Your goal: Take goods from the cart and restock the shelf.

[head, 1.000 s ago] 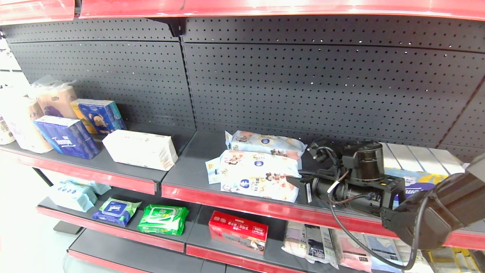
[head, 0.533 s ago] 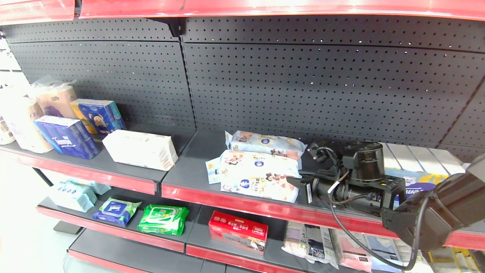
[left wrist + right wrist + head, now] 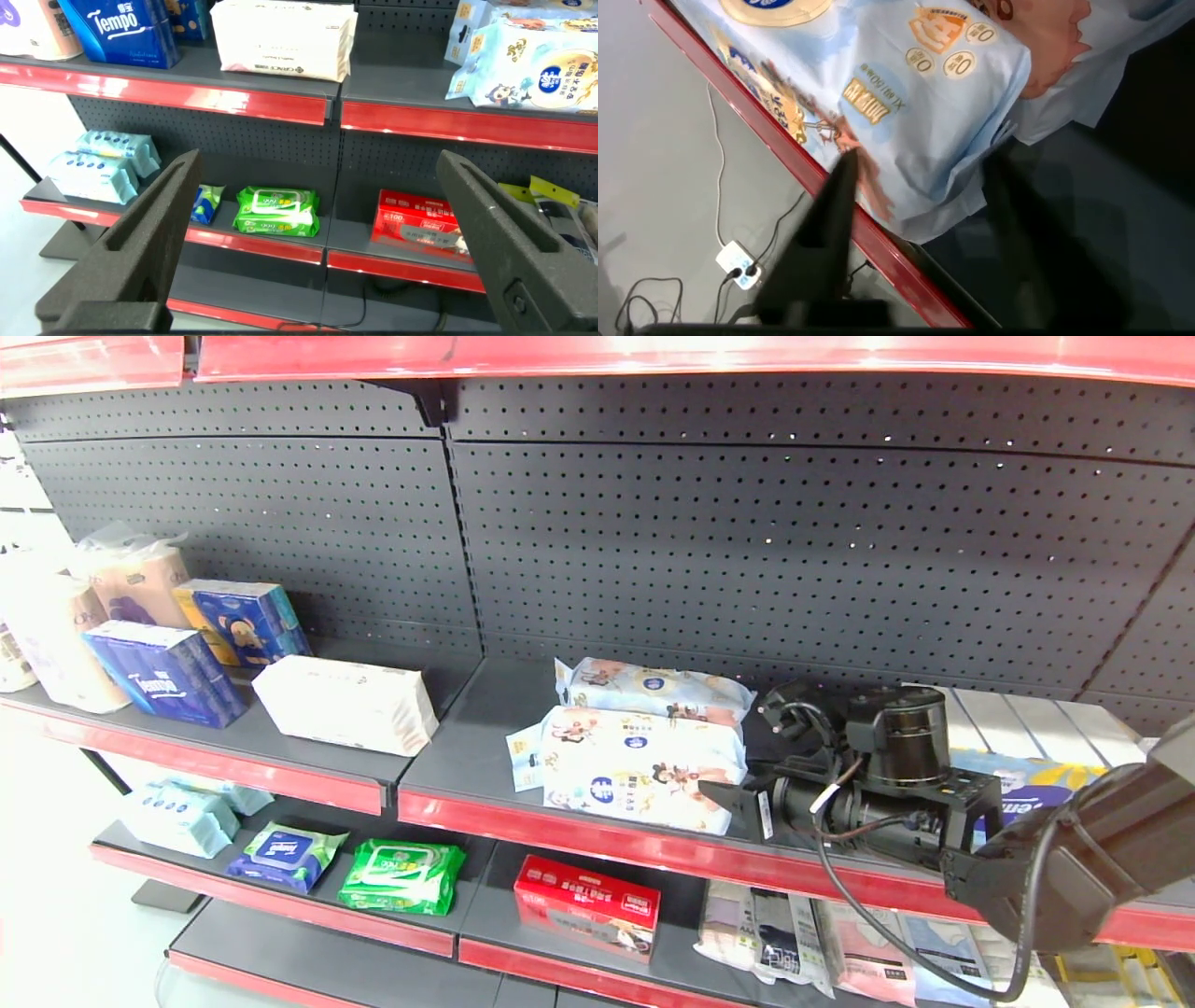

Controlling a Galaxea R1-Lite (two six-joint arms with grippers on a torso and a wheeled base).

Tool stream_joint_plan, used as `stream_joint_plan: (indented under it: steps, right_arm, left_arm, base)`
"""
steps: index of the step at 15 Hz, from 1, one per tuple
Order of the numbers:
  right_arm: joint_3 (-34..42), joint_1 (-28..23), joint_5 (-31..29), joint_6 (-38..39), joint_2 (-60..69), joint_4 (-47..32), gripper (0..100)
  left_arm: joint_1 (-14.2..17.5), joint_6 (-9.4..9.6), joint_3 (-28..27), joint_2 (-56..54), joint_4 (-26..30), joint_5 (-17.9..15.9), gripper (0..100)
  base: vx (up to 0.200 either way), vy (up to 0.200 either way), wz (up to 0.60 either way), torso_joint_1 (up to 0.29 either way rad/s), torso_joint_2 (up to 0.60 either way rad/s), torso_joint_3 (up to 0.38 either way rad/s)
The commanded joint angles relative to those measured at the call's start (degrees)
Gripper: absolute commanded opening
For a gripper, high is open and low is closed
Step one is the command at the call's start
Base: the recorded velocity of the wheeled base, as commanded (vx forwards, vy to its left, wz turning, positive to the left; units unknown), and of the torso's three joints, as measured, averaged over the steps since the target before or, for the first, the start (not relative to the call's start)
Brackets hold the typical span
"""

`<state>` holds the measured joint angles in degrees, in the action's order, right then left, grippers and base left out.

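Right gripper (image 3: 731,796), fingers spread, straddles the near end of the cartoon-printed front pack (image 3: 635,765), which lies along the shelf (image 3: 523,821) at its red front edge. A matching rear pack (image 3: 653,689) touches it behind; its right end is clear of the arm. Left gripper (image 3: 318,233), fingers wide apart and holding nothing, faces the lower tiers.

The right arm (image 3: 1074,868) hides most of a blue pack (image 3: 1036,779).

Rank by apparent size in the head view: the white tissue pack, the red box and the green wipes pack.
1. white tissue pack
2. red box
3. green wipes pack
The last two look close, and both sit on the lower shelf, farther from the camera.
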<state>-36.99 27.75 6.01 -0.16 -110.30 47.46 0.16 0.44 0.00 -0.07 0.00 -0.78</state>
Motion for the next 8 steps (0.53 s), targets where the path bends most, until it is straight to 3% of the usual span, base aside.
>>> stream_joint_plan:
  steps: [1, 8]
  right_arm:
    - [0.0, 0.1, 0.1, 0.1, 0.0, 0.2, 100]
    - [1.5, -0.8, 0.0, 0.3, 5.1, -0.6, 100]
  left_arm:
    - [0.0, 0.00, 0.0, 0.1, 0.0, 0.0, 100]
    - [0.0, 0.00, 0.0, 0.1, 0.0, 0.0, 100]
  base:
    - [0.000, 0.000, 0.00, 0.000, 0.00, 0.000]
    - [0.000, 0.000, 0.00, 0.000, 0.00, 0.000]
